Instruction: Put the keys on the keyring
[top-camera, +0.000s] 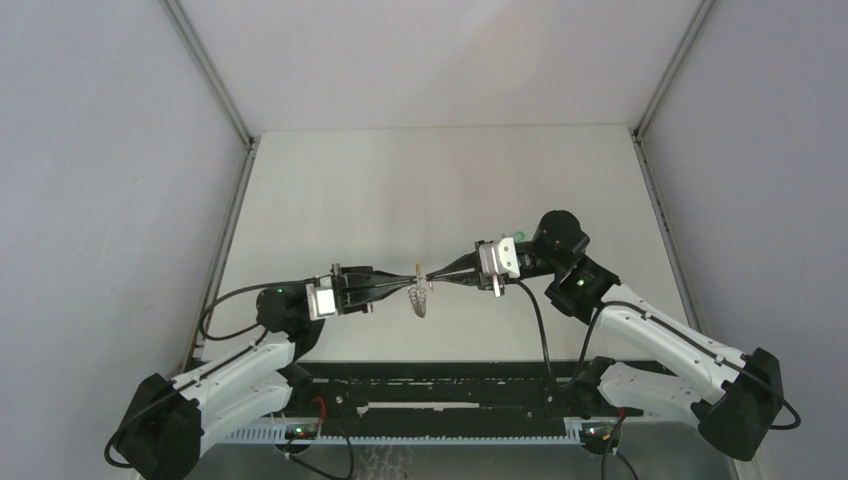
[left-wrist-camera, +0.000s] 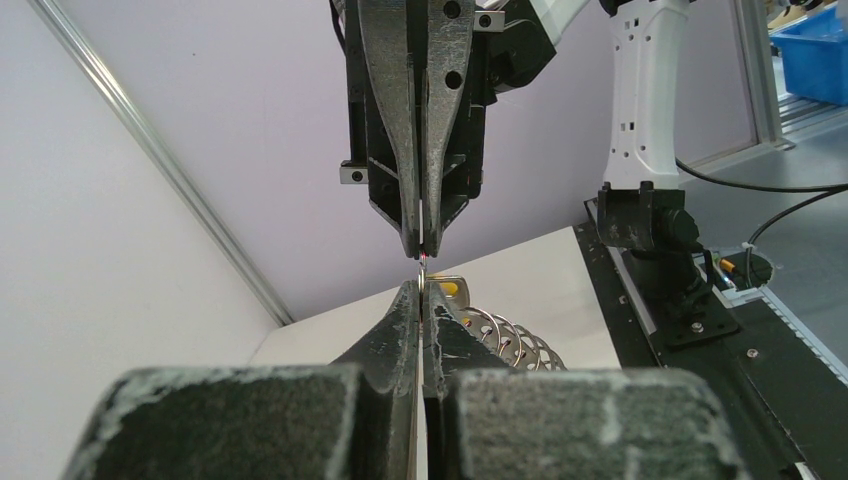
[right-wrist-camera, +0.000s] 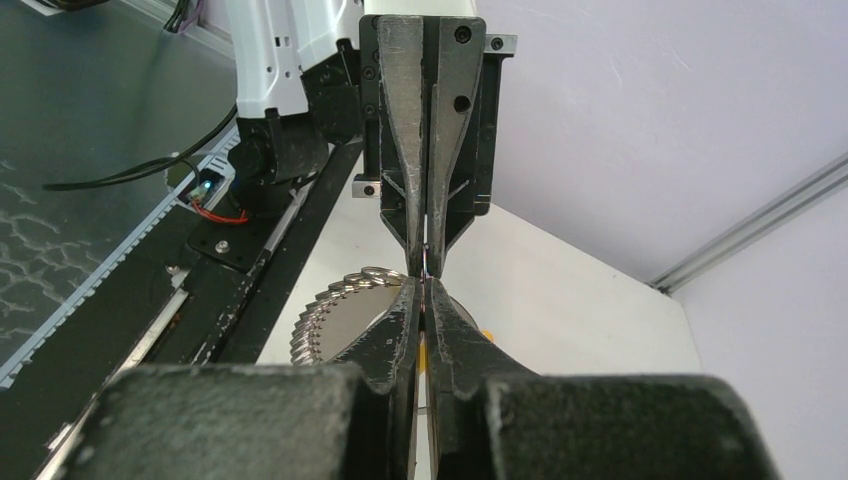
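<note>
Keys (left-wrist-camera: 510, 340): shiny metal, smooth. Left gripper (left-wrist-camera: 420, 292): matt blk plastic, scuffed. Table (top-camera: 440, 190): matt white.

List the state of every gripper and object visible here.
left gripper: jaws shut, pinching a thin edge of the keyring.
right gripper: jaws shut on the same ring, tip to tip with the left.
keyring: held up between both grippers, mostly hidden.
keys: fanned silver bunch hanging under the tips; whether they are threaded on the ring cannot be told.
</note>
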